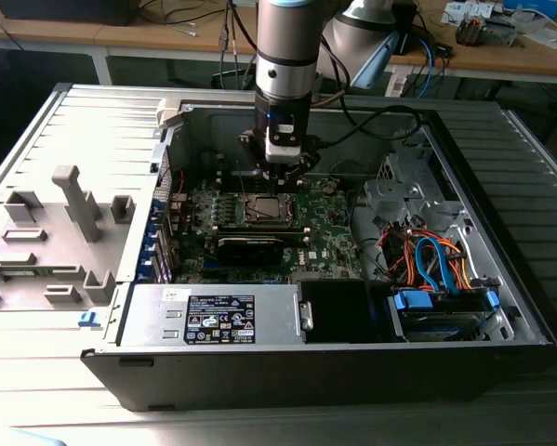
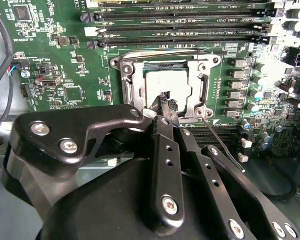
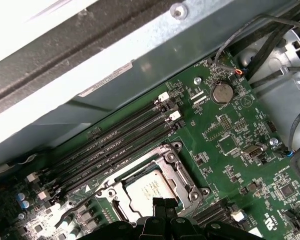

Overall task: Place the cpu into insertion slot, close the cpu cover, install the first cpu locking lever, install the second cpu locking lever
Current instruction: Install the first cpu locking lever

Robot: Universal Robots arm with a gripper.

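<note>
Second wrist view has the gripper (image 2: pixel 166 102) at frame centre, fingers pressed together, tips just over the cpu (image 2: pixel 171 87) seated under the closed cpu cover (image 2: pixel 165 64). Exterior view adds the computer case (image 1: pixel 501 307) and a grey fixture tray (image 1: pixel 55 232) at left.

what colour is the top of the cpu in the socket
Pale grey-silver; the cpu shows best in the second wrist view.
</note>
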